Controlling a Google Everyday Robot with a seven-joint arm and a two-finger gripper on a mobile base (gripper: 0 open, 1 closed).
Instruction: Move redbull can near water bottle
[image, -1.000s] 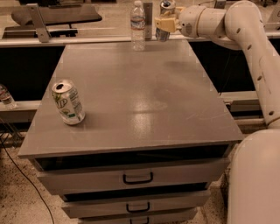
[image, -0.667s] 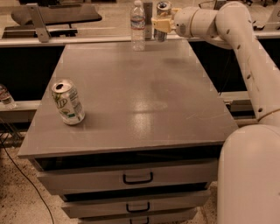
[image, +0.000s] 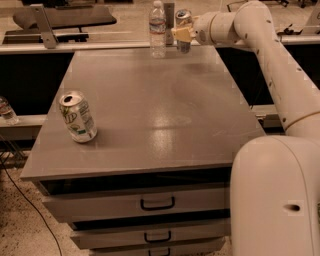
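Redbull can (image: 183, 18) was at the far edge of the table (image: 150, 100) in your camera view, upright and clasped at mid-height by the gripper (image: 183, 35), whose pale fingers (image: 179, 34) were clenched around its slim silver body. Your arm (image: 265, 45) reached in from the right with its elbow bent, which put the wrist level with the can and left its silver top showing above the grasp. Whether the base of the can was touching the tabletop or hanging above it could not be told. The water bottle (image: 157, 29) stood upright just to the left of the can, close beside it but apart, so the can looked to be about where the task wanted it and your next concern would be a clean release without nudging the bottle. The bottle's white cap was on; how full it was could not be made out. A wider white can with green print (image: 78, 117) stood near the front left corner, well apart from both, leaning slightly, its contents hidden. The drawers (image: 157, 204) under the tabletop were shut, so whatever they held was out of sight.
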